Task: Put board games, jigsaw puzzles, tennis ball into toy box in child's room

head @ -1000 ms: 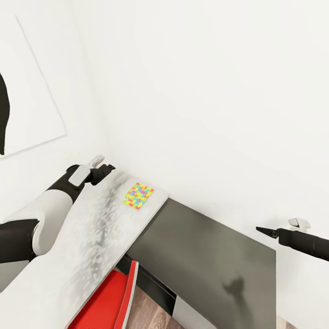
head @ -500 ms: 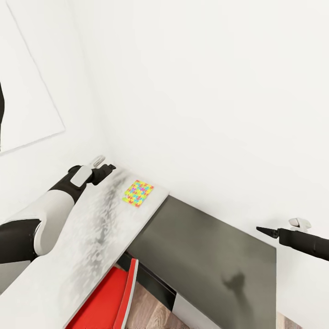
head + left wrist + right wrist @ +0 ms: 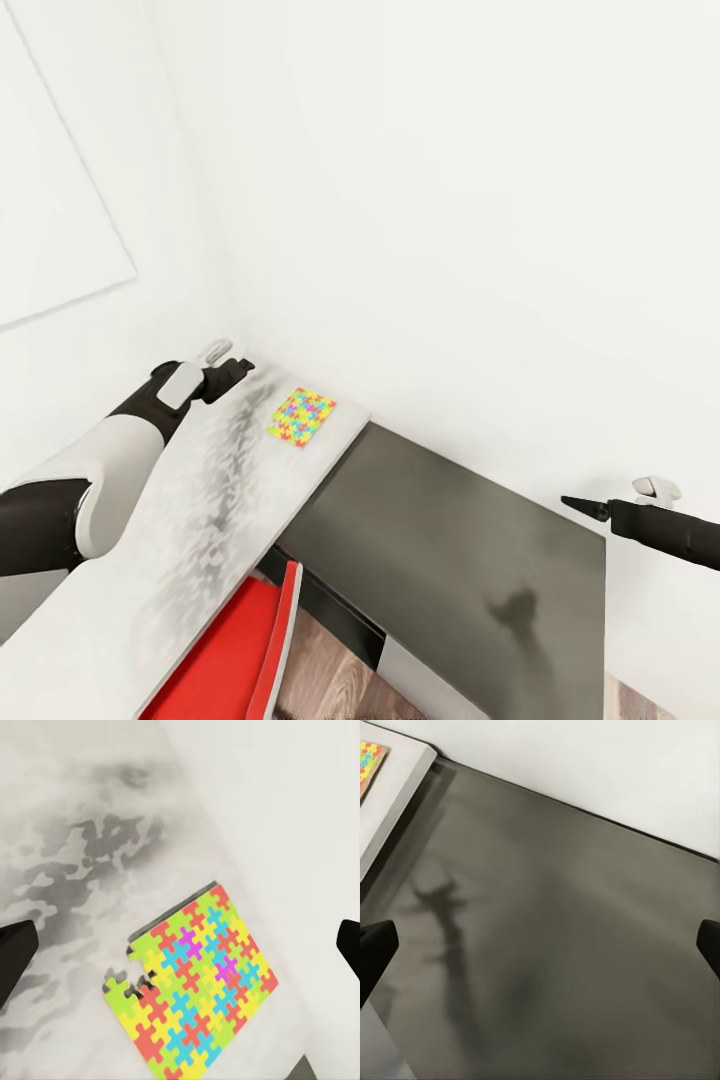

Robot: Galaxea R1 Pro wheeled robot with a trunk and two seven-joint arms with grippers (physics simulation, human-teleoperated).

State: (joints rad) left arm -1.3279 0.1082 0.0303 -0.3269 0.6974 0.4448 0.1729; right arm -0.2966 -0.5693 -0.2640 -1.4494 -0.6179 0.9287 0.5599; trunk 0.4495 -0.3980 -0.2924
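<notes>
One jigsaw puzzle (image 3: pixel 301 417) lies flat near the far end of the table (image 3: pixel 180 520), on its pale mottled top, close to the white wall. My left gripper (image 3: pixel 236 369) hovers above the tabletop just left of the puzzle. In the left wrist view the puzzle (image 3: pixel 195 982) sits between and beyond the widely spread fingertips (image 3: pixel 15 952); this gripper (image 3: pixel 181 949) is open and empty. My right gripper (image 3: pixel 578 504) hangs open over the dark grey panel (image 3: pixel 460 560), far right of the puzzle. A corner of the puzzle (image 3: pixel 369 761) shows in the right wrist view.
A red chair (image 3: pixel 240 660) stands tucked at the table's near side, with wood floor (image 3: pixel 330 680) beside it. White walls close in behind and to the left, where a white picture panel (image 3: pixel 50 230) hangs. White drawer fronts (image 3: pixel 420 690) show under the dark panel.
The whole head view has shifted slightly, so the camera moved: the wall picture's black silhouette has slid out of view. Both arms and the puzzle keep their places.
</notes>
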